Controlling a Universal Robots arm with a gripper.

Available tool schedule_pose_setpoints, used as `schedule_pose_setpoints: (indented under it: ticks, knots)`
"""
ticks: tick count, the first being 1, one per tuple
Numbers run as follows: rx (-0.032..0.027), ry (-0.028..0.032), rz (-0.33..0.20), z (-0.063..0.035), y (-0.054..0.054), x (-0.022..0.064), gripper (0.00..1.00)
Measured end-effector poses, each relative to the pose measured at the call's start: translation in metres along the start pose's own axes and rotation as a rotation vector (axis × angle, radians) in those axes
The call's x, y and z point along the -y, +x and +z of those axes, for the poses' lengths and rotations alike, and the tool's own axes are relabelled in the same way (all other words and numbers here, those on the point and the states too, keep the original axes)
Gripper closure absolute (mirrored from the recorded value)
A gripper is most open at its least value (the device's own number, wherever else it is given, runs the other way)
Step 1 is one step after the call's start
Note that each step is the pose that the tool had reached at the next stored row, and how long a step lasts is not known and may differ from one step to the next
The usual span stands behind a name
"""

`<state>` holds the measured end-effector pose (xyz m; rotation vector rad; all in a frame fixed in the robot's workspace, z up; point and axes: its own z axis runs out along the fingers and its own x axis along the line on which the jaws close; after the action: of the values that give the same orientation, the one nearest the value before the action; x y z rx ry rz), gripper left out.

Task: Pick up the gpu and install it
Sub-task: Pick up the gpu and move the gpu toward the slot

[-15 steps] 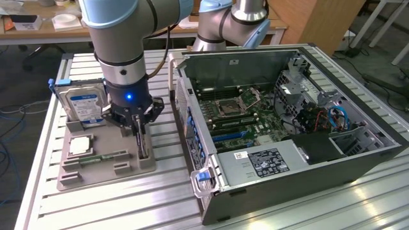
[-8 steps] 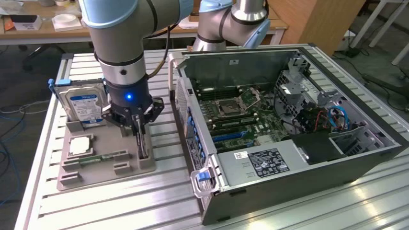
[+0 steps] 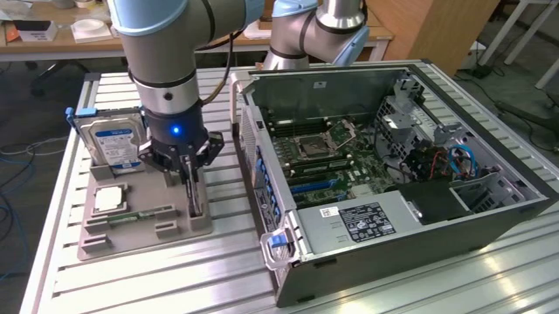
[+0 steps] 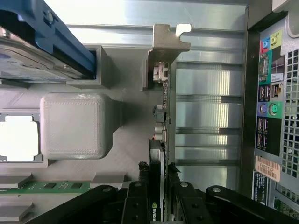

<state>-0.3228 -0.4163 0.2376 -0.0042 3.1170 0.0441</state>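
The gpu (image 4: 164, 116) stands on edge in a slot of the grey holder tray (image 3: 166, 230), its silver end bracket (image 4: 167, 44) pointing away from the wrist. My gripper (image 4: 159, 189) reaches straight down over the card, and its black fingers (image 4: 138, 198) press on both faces of the board. In the exterior view the gripper (image 3: 191, 196) is low at the tray's right side, with the thin dark gpu (image 3: 198, 204) between its fingers. The card's lower edge sits in the tray slot.
On the tray are a silver hard drive with a blue label (image 3: 114, 140), a processor (image 3: 109, 198) and a green memory stick (image 3: 140, 214). The open computer case (image 3: 410, 216) lies to the exterior view's right, its motherboard and blue slots (image 3: 315, 185) exposed. A second arm (image 3: 315, 33) stands behind.
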Motion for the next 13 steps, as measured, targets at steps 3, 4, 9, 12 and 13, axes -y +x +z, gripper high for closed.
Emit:
schedule_pose_setpoints:
  ticks: [3, 4, 9, 12, 13]
  knots:
    - [0.0001, -0.0003, 0.0, -0.0069, 0.0, -0.0002, 0.74]
    - [0.0002, -0.0003, 0.0, -0.0093, 0.0, -0.0003, 0.74]
    - [0.0001, -0.0003, 0.0, -0.023, -0.001, -0.0007, 0.74]
    - [0.0001, -0.0003, 0.0, -0.032, -0.001, -0.0009, 0.74]
    - [0.0, -0.0002, 0.0, -0.0352, -0.001, -0.001, 0.74]
